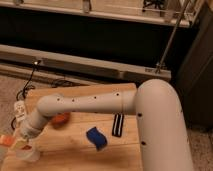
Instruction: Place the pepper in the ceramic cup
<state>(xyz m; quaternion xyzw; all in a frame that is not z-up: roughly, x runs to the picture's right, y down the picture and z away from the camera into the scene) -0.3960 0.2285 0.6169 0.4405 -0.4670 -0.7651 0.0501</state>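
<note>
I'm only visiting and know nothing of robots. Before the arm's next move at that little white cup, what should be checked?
1. Gripper at the ceramic cup: ok, just above its rim, at the table's front corner.
2. Cup upright: ok.
3. Pepper held: cannot tell; an orange piece shows beside the gripper.
4. Cup's inside free: cannot tell.
5. Blue sponge and striped object out of the way: ok, both lie apart from the cup.
6. Orange object behind the arm: ok, apart from the cup.
</note>
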